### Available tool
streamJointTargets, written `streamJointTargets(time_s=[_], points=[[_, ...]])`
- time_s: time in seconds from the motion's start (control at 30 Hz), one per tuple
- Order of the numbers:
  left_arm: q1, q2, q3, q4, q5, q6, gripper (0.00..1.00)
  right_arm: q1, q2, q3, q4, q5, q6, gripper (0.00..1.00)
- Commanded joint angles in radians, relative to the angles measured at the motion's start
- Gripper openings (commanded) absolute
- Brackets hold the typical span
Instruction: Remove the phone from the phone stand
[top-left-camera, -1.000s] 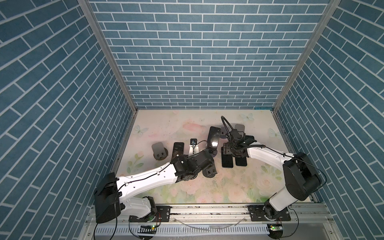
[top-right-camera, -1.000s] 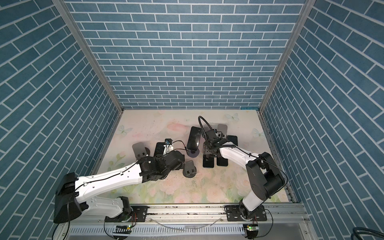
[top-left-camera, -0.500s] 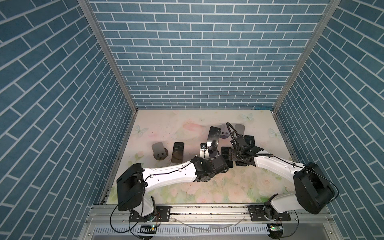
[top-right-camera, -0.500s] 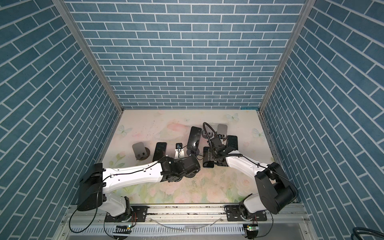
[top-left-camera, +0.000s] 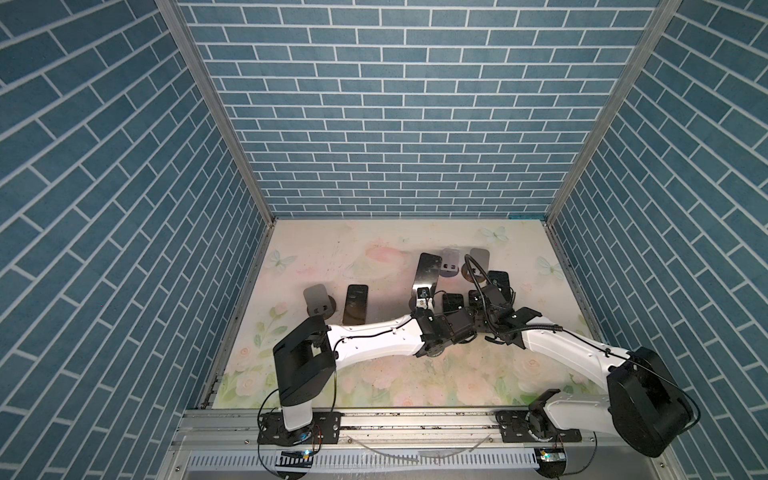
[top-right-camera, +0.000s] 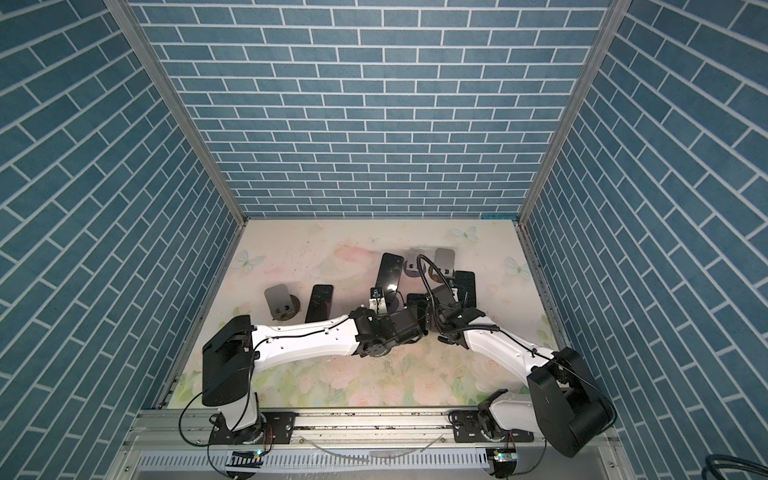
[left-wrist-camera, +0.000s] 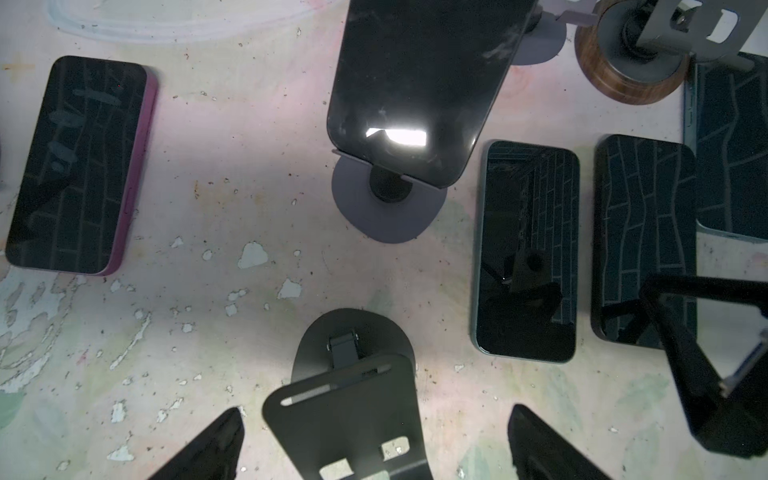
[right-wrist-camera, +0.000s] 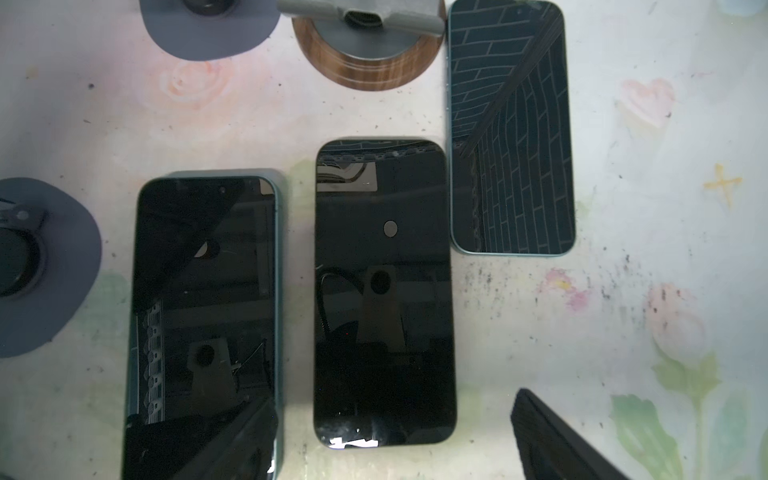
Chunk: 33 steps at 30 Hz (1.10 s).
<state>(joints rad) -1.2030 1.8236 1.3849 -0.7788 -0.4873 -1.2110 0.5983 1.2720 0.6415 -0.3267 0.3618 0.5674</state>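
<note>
Phone (left-wrist-camera: 419, 83): leaning tilted on your grey phone stand (left-wrist-camera: 386, 212).
Left jaws: released wide, an empty dark stand (left-wrist-camera: 345, 419) between them.
Right jaws: released above a flat phone (right-wrist-camera: 382, 291) on the counter (right-wrist-camera: 623, 291).

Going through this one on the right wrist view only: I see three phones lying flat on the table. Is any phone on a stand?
Observer: Yes, in the left wrist view one phone leans tilted on a grey stand.
Operator: Is a gripper on it?
Observer: No; the left gripper is open, an empty black stand showing between its fingers, apart from that phone.
Operator: Anything further left?
Observer: A purple-cased phone lies flat beside another empty stand, seen in a top view.
</note>
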Motion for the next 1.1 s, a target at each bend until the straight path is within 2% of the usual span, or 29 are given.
streamJointTargets(time_s=[0.0, 0.37, 0.93, 1.07], points=[[-0.002, 0.041, 0.041, -0.08, 0.017, -0.019, 1.0, -0.011, -0.042, -0.028, 0.012, 0.037, -0.027, 0.9], [0.01, 0.06, 0.02, -0.05, 0.059, -0.058, 0.97, -0.035, -0.089, -0.072, 0.03, 0.037, -0.033, 0.93], [0.045, 0.051, -0.064, 0.036, 0.11, -0.071, 0.7, -0.043, -0.082, -0.081, 0.042, 0.031, -0.032, 0.93], [0.05, 0.038, -0.085, 0.054, 0.113, -0.073, 0.59, -0.045, -0.08, -0.084, 0.045, 0.031, -0.032, 0.93]])
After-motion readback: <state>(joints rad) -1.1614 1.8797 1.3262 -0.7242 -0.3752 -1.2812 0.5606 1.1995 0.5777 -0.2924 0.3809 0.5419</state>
